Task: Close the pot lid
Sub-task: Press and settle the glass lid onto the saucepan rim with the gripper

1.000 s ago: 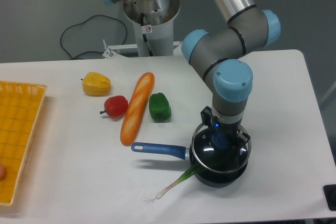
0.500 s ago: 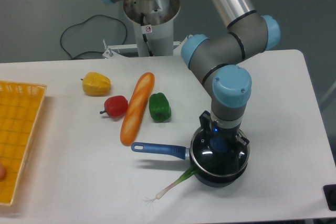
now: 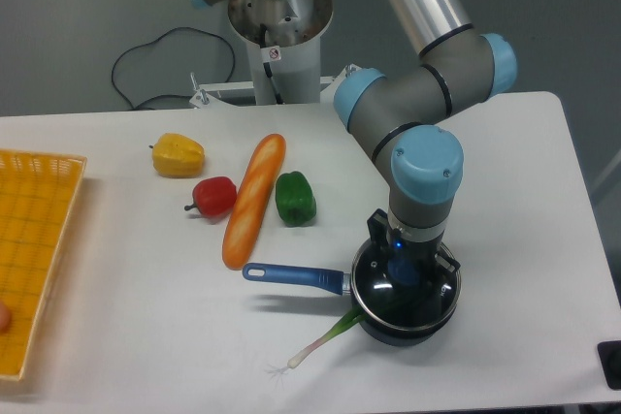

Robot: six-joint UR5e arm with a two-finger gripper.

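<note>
- The pot [image 3: 412, 329] stands on the white worktop [image 3: 505, 172], toward the near right area. It is a dark, nearly black round saucepan.
- Its blue handle [image 3: 294, 277] runs straight out to the left, roughly level with the worktop surface.
- The pot lid [image 3: 376, 290] sits over the pot mouth. Its thin metal rim follows the pot rim closely, and the glass shows the dark interior beneath.
- The blue knob [image 3: 404, 271] at the lid centre is partly visible between the claw parts.
- The claw [image 3: 405, 267] points straight down over the lid centre, at the knob. Its fingers stand close on either side of the knob; whether they grip it or have let go cannot be told from this view.
- The arm's blue-capped wrist joint [image 3: 426, 163] sits directly above the claw and hides the upper part of it.
- A green onion [image 3: 325, 338] lies with its green end at the pot's left rim, apparently caught under the lid, and its white rooted end out on the worktop to the lower left.
- A baguette [image 3: 253, 200] lies diagonally left of the pot, above the handle.
- A green pepper [image 3: 295, 198] lies just right of the baguette; a red pepper [image 3: 214, 197] lies just left of it.
- A yellow pepper [image 3: 178, 154] lies further left and back.
- A yellow basket [image 3: 34, 239] occupies the far left edge of the worktop.
</note>
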